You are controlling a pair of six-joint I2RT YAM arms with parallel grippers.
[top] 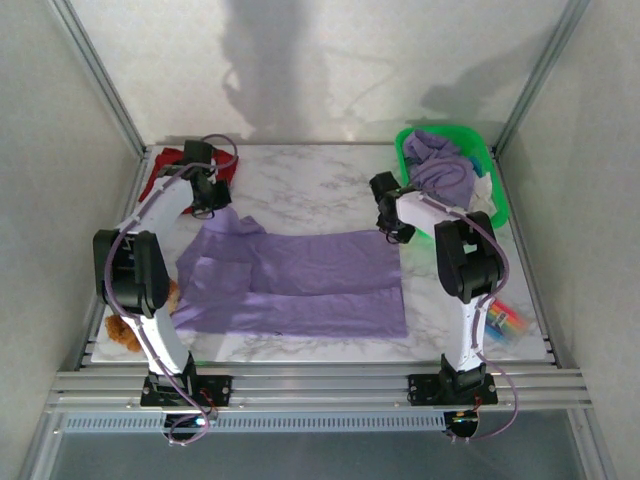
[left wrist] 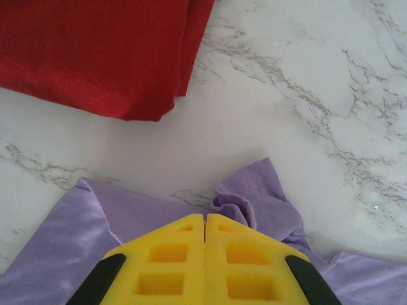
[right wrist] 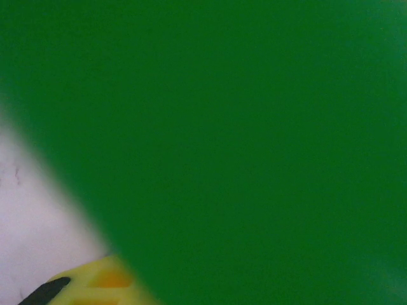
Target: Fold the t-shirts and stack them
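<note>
Yellow left jaws were closed, apparently pinching the bunched far corner of the purple t-shirt, which lay part-folded mid-surface. The right jaws were part open. Limp, light cloth: better gripped at corners

Left gripper: at 6 o'clock in the frame, with its tips pointing toward 12.
Fingers: yellow with recessed squares, pressed together so only a thin seam shows between them.
Purple t-shirt: spreads from 8 o'clock to 4 o'clock under and around the fingers. A rumpled fold rises just past the tips; it may be pinched there, but the seam hides this.
Red cloth: folded, with layered edges, from 10 to 12 o'clock, well apart from the purple fabric.
Marble table: white with grey veins, bare from 1 to 3 o'clock and between the two fabrics.
Green speck: tiny, on the marble at 4 o'clock.
</note>
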